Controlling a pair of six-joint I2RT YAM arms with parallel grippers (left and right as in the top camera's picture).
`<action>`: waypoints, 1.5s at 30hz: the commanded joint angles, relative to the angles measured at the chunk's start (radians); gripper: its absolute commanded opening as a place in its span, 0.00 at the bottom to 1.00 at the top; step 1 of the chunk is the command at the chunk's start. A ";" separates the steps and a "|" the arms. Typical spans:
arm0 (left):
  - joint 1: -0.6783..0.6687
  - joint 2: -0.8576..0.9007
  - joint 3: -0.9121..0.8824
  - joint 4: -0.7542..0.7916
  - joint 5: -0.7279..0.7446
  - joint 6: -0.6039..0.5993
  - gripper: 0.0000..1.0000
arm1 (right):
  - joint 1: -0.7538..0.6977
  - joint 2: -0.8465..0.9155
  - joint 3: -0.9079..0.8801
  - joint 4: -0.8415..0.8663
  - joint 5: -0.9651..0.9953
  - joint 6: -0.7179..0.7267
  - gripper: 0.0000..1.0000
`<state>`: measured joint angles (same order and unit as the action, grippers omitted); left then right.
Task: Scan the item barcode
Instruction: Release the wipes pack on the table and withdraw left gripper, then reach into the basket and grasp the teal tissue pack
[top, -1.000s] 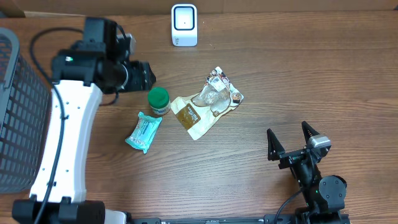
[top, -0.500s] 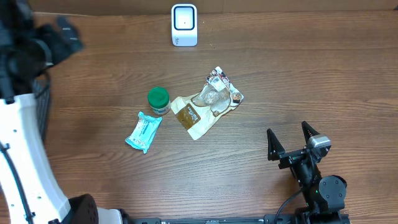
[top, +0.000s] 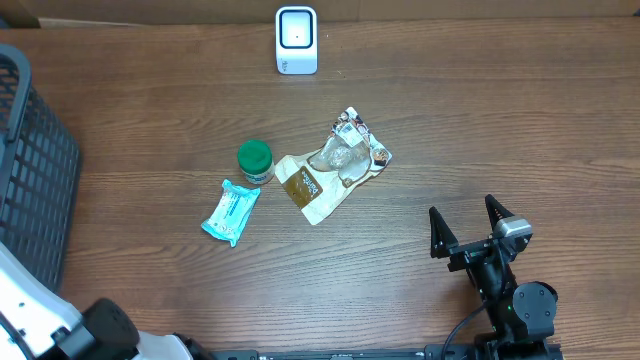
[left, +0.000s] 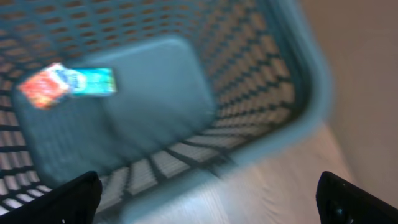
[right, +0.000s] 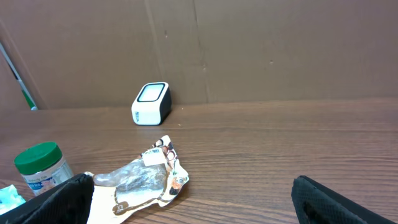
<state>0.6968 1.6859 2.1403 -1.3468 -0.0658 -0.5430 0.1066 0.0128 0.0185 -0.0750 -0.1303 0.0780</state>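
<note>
The white barcode scanner stands at the table's far edge, and also shows in the right wrist view as the scanner. Mid-table lie a green-lidded jar, a teal packet and a crinkled clear-and-tan bag. My right gripper rests open near the front right, empty, with the bag ahead of it. My left gripper is open and empty above the grey basket. That view is blurred. A red-and-teal box lies on the basket's floor.
The mesh basket fills the left edge of the table. Only white and black parts of my left arm show at the bottom left of the overhead view. A brown wall rises behind the scanner.
My left arm has swung from beside the green-lidded jar leftwards over the basket and mostly out of the overhead view, and its jaws have opened wider. The right arm has not moved.
</note>
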 joint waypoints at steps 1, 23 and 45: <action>0.048 0.098 0.005 -0.012 -0.035 0.081 0.98 | 0.005 -0.010 -0.010 0.003 0.009 0.003 1.00; 0.196 0.482 0.002 0.064 -0.082 0.419 0.84 | 0.005 -0.010 -0.010 0.003 0.009 0.004 1.00; 0.212 0.668 0.002 0.185 -0.208 0.634 0.81 | 0.005 -0.010 -0.010 0.003 0.009 0.004 1.00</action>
<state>0.9043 2.3501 2.1399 -1.1748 -0.2493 0.0486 0.1066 0.0128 0.0185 -0.0753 -0.1261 0.0784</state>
